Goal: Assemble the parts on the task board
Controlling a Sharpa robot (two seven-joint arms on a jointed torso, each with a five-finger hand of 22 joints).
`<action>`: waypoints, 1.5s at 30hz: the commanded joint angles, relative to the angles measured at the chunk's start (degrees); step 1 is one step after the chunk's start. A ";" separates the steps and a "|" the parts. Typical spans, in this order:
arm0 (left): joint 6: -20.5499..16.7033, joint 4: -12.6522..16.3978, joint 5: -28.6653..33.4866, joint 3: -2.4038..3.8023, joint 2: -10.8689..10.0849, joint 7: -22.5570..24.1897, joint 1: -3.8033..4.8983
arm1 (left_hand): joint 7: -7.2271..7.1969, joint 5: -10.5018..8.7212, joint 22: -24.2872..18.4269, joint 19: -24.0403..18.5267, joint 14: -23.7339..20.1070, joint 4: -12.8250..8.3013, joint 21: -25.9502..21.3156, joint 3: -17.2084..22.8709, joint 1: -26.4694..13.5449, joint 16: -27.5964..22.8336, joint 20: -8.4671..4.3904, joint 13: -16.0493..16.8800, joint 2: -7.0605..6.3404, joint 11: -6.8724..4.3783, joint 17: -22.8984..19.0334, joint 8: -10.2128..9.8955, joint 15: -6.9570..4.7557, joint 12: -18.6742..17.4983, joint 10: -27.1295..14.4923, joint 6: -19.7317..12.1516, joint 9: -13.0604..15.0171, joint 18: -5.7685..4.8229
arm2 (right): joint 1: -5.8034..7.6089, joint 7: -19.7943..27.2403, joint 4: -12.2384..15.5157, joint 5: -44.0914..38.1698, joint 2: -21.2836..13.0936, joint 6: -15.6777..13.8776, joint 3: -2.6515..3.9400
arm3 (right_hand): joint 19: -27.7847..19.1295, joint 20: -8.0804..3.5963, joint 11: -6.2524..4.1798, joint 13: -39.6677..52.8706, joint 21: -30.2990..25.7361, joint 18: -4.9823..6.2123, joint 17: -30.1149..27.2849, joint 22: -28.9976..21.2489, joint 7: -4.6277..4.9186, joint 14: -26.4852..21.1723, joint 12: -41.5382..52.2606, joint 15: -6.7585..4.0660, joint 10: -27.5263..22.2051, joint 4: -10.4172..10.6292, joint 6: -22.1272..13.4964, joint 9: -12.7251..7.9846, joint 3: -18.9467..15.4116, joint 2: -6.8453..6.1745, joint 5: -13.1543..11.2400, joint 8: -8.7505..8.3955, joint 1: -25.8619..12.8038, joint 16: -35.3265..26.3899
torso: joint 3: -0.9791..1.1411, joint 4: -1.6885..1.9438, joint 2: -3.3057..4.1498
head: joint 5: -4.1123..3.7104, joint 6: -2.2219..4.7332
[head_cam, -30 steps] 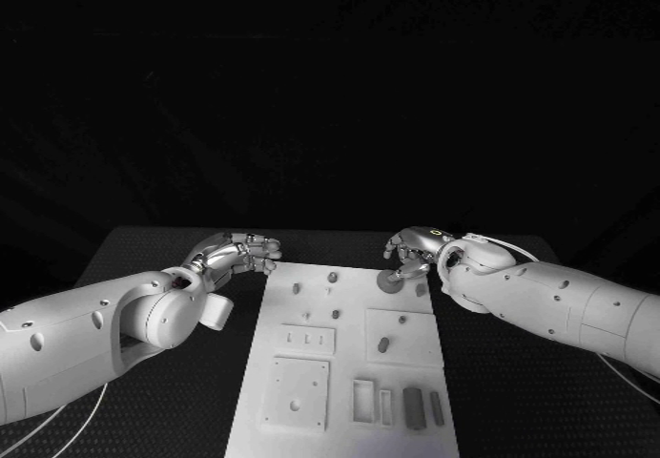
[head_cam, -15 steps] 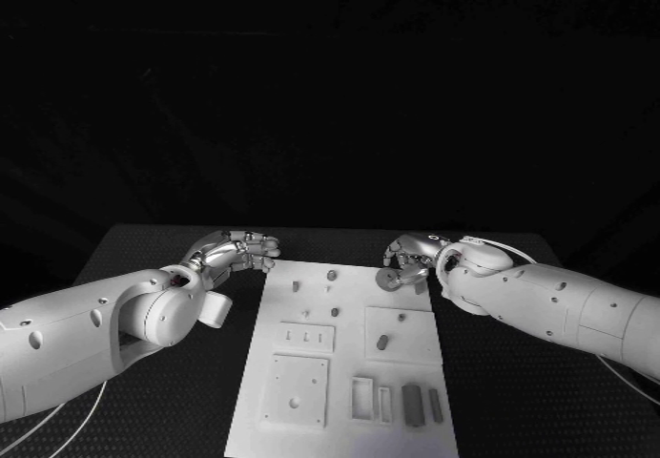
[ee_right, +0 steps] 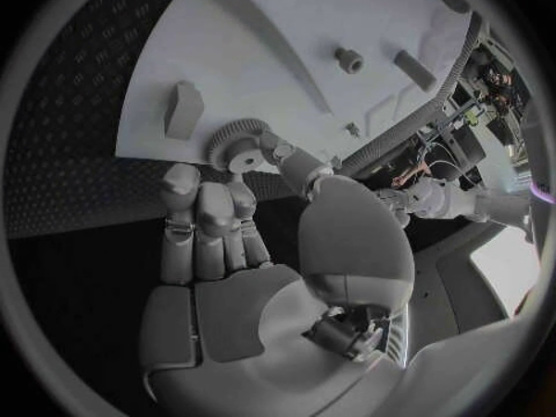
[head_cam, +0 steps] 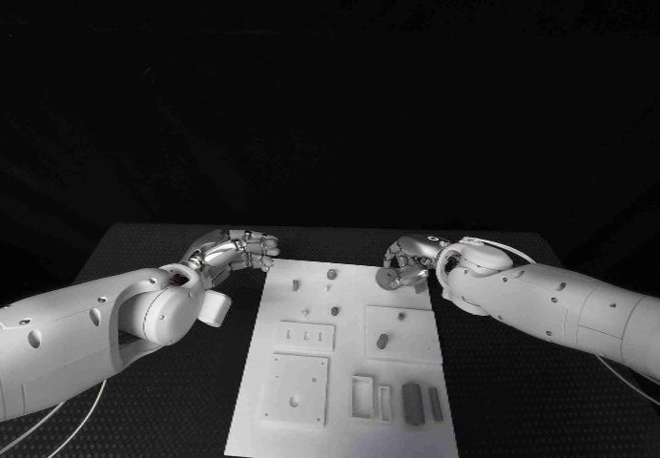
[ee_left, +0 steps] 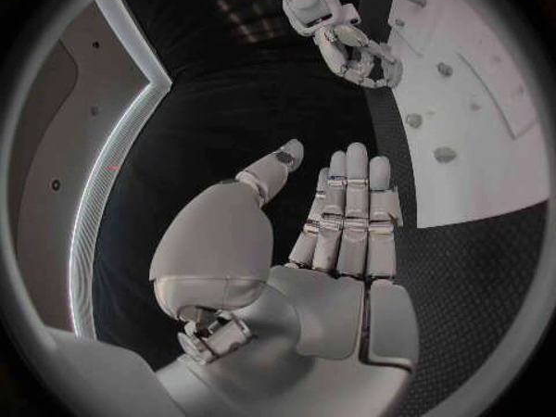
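Note:
The white task board [head_cam: 352, 367] lies in the middle of the black table. My right hand [head_cam: 413, 258] hovers at the board's far right corner and has a small toothed gear [head_cam: 391, 279] between its open thumb and fingers; the right wrist view shows the gear [ee_right: 235, 145] at the fingertips, over the board's edge [ee_right: 267, 28]. Off the board's far left corner my left hand [head_cam: 237, 250] holds nothing, and in the left wrist view its fingers [ee_left: 346, 215] are stretched out side by side with the thumb apart. Small pegs [head_cam: 332, 276] stand on the board.
Near the front edge the board carries a square plate [head_cam: 298, 391], a slotted frame [head_cam: 361, 399] and two dark bars [head_cam: 411, 404]. A small block [ee_right: 182, 109] lies on the board close to the gear. Black table mat [head_cam: 165, 401] runs along both sides.
My right hand has moved slightly at the board's far right corner. The left hand has stayed still.

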 commanded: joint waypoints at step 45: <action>0.83 0.29 -0.20 0.04 -0.12 0.45 0.06 | 0.09 -0.32 0.85 -0.46 0.08 -0.45 0.40 0.11 -0.83 -0.52 0.03 0.06 0.35 0.23 0.22 -0.31 0.33 -0.36 0.40 -0.26 0.12 0.94 | -2.71 0.84 -1.25 -9.84 0.48 -2.47 -0.40 | -0.65 0.46 -1.71 -1.25 1.45 2.68 1.87 0.84 -1.20 0.98 0.12 -1.42 -1.78 1.40 8.63 0.25 10.71 3.11 -2.46 1.84 1.54 -1.93 | -0.03 0.03 -0.03 | -0.10 -0.38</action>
